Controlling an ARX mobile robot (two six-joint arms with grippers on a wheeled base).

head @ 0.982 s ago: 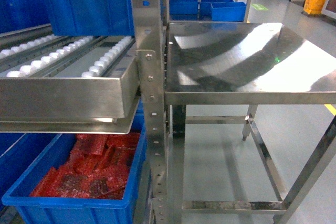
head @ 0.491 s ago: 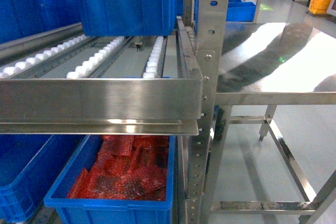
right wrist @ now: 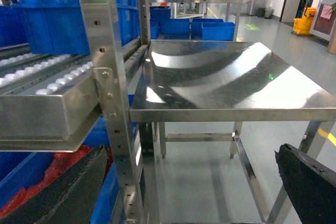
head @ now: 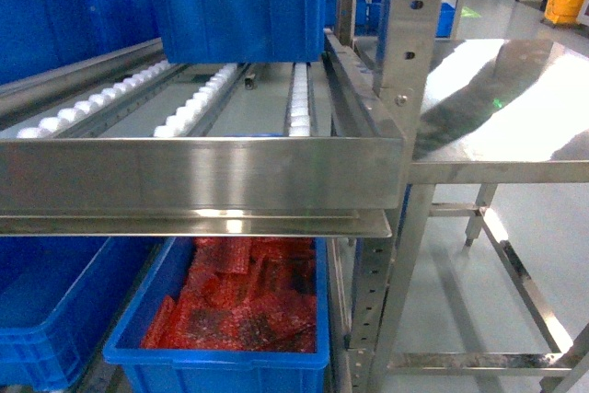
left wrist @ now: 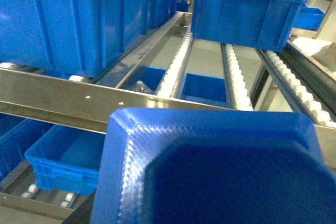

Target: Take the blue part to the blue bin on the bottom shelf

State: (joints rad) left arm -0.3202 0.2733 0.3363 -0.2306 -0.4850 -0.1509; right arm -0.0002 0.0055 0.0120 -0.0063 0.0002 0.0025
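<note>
Head view: several blue bins [head: 221, 356], one steel table [head: 515, 126].

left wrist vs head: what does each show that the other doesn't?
Left wrist only: a blue part filling the foreground, and empty blue bins on the lower level. Head only: the bin of red bagged parts, the steel side table and a yellow mop bucket. Both: the roller shelf carrying a blue bin.

Bright overhead light glares off the steel tabletop [head: 515, 108] at right, while the left wrist's nearest blue part [left wrist: 210, 171] blurs.
</note>
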